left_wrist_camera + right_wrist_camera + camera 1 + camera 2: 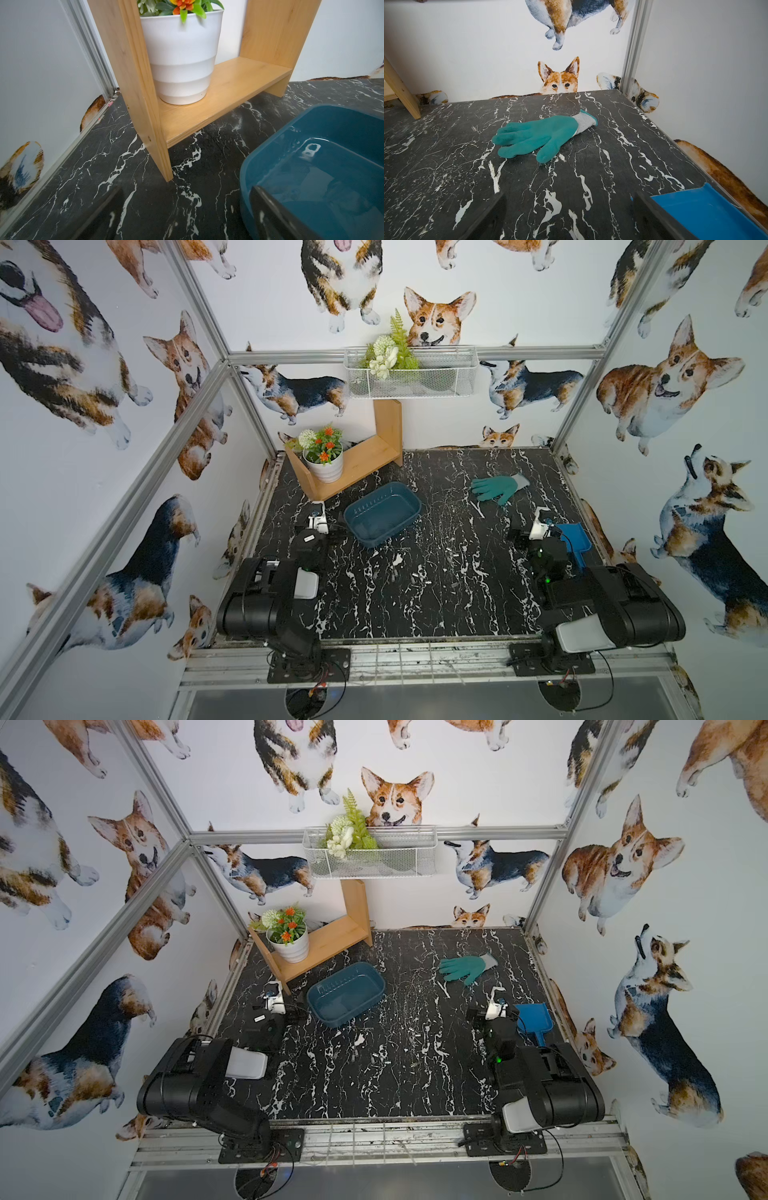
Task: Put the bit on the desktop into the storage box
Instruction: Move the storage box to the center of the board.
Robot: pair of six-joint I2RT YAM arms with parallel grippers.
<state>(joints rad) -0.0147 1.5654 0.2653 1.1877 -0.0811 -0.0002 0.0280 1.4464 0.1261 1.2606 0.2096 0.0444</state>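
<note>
Black robot arms (257, 605) sit folded at the near edge; left gripper (187, 193) and right gripper (569, 195) gape wide, empty. Small silver metal bits (427, 582) lie scattered on the black marble-patterned desktop (457, 614), near the dark teal plastic storage box (382, 514)

On the desktop (415, 614) the storage box (380, 516) sits left of centre, just in front of the wooden shelf (361, 464) in the far-left corner, and a flowerpot (326, 466) stands on that shelf. The glove (496, 488) lies far right, the dustpan (575, 541) nearer, by the right edge. Scattered bits (417, 576) lie before the box, mid-desktop; a wire basket (415, 377) hangs on the back wall.
</note>
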